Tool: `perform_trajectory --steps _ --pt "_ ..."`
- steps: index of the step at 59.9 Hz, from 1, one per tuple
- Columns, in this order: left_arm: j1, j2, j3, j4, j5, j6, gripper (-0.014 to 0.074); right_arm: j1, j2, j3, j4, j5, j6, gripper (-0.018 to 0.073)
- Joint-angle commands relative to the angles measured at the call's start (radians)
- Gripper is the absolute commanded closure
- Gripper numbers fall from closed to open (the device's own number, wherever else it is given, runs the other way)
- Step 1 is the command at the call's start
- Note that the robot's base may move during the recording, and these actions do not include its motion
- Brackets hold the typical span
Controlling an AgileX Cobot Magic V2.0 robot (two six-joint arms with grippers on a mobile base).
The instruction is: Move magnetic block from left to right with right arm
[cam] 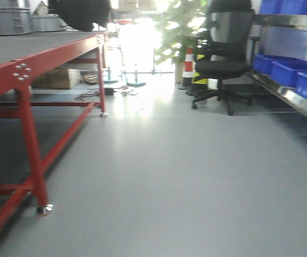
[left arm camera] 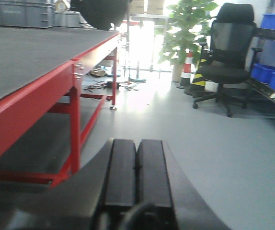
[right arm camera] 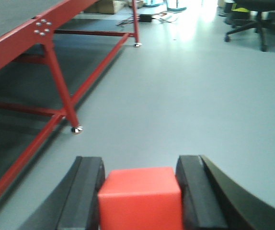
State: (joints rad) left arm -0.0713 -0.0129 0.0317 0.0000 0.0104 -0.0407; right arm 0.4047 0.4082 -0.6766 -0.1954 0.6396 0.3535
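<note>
We have the magnetic block clamped in the right gripper, and the place to set it down is out of sight.

In the right wrist view the red cube fills the gap between the two dark fingers, touching both, so it lies dead centre in the claw. As a cube it has no long axis to line up. The left gripper has its fingers pressed together on nothing and plays no part, we judge. The frame's near edge cuts off the block's lower part, so we cannot see its underside. Beyond it we see grey floor, the red table at left and a black chair at top right. The front view shows neither the block nor either arm, so we cannot tell how far right the block has come.
</note>
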Motion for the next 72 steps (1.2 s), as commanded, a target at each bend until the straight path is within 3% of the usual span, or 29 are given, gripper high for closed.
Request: perform_trajectory --steps 1,72 --pt "-0.003 -0.015 0.009 0.0 -0.092 -0.007 0.0713 0.0 0.005 -0.026 -0.018 -0.078 -0.01 0.0386" --pt "-0.021 -0.015 0.009 0.0 -0.092 -0.007 0.0713 0.0 0.007 -0.026 -0.018 -0.077 -0.01 0.0386"
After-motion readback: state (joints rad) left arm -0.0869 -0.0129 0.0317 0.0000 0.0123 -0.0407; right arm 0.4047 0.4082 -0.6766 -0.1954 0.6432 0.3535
